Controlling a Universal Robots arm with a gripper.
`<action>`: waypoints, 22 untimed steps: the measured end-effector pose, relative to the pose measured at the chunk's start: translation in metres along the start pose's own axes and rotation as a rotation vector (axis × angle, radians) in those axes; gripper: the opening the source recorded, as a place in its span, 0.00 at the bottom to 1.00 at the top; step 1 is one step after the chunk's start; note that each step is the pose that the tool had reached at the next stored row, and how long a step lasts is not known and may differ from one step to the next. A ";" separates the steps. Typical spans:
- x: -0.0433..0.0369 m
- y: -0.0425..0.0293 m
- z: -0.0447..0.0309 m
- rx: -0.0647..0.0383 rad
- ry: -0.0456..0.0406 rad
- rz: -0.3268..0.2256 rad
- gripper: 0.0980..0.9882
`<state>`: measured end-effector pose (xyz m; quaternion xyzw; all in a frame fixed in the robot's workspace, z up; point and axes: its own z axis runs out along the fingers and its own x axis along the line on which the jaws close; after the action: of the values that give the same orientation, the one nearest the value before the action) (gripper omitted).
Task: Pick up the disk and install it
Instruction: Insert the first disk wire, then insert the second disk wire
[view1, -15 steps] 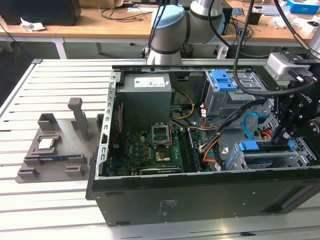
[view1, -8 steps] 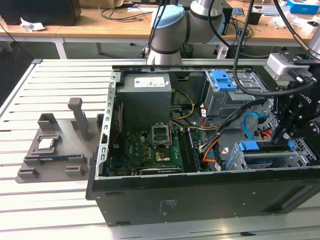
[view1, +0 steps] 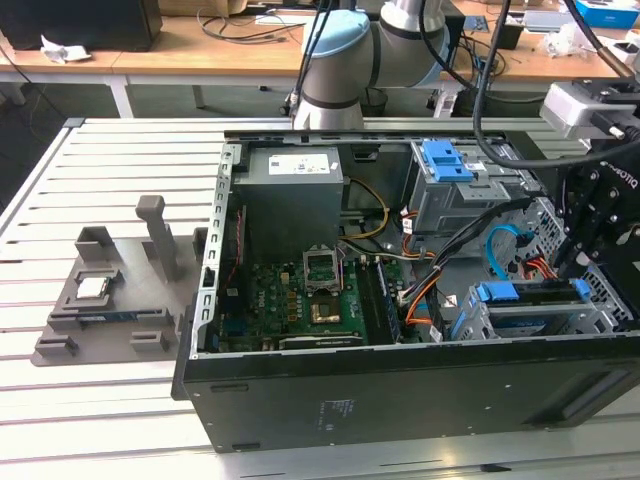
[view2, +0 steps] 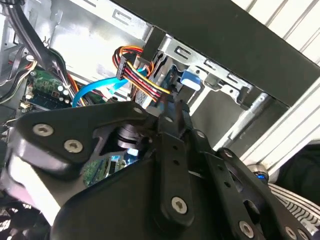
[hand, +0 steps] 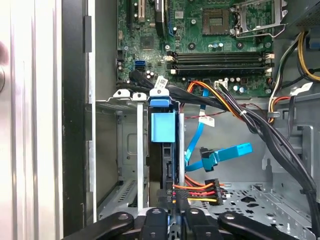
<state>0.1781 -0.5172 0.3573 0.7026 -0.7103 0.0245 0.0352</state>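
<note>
First wrist view: we see the gripper (hand: 172, 218) pinched narrow at the disk (hand: 162, 170), standing edge-on in the drive cage (hand: 127, 145), probably for pressing it home.

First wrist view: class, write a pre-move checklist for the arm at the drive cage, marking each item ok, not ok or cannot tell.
1. Disk standing in a drive cage slot: ok.
2. Gripper lined up with the disk: ok.
3. Disk fully seated: cannot tell.
4. Power cable away from the disk: not ok, it lies right beside it.
5. Blue data cable outside the slot: ok.
</note>
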 end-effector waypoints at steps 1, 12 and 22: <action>0.0003 0.0001 -0.0043 0.000 0.0005 0.000 0.07; 0.0020 0.0005 -0.0357 0.000 0.0026 0.000 0.01; 0.0020 0.0005 -0.0360 0.000 0.0027 0.000 0.01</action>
<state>0.1781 -0.5162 0.3934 0.7025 -0.7103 0.0255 0.0362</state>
